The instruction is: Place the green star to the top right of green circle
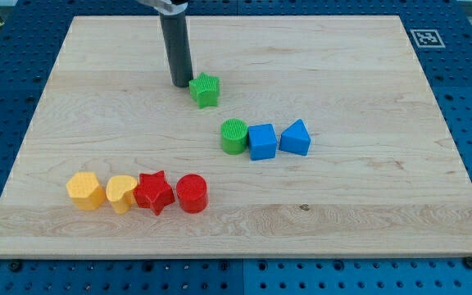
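Tip at green star's left edge, nothing gripped.
Placed to shove star rightward, past green circle on counter.

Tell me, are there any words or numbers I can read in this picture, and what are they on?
No words, letters or numbers can be read anywhere.
One sign only: a black-and-white square pattern marker at the top right corner of the wooden board. It carries no readable text.
The coloured blocks, such as the green star and green circle, have no labels.
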`<state>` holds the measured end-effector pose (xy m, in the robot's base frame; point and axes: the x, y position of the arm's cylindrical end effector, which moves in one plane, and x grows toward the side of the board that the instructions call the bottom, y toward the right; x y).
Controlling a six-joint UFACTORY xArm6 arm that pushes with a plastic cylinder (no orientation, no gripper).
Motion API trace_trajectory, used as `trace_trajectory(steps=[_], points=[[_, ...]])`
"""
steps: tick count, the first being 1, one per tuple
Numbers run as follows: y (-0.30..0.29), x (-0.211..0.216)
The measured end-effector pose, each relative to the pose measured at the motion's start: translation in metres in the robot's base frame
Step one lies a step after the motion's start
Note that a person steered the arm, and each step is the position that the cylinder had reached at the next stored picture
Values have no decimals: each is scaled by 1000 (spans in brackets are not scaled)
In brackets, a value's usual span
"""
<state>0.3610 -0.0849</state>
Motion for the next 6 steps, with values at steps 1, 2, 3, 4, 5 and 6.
trace_trajectory(steps=[1,2,3,4,5,6], points=[[21,6],[40,10],[60,18],[82,29],[101,36],[108,37]])
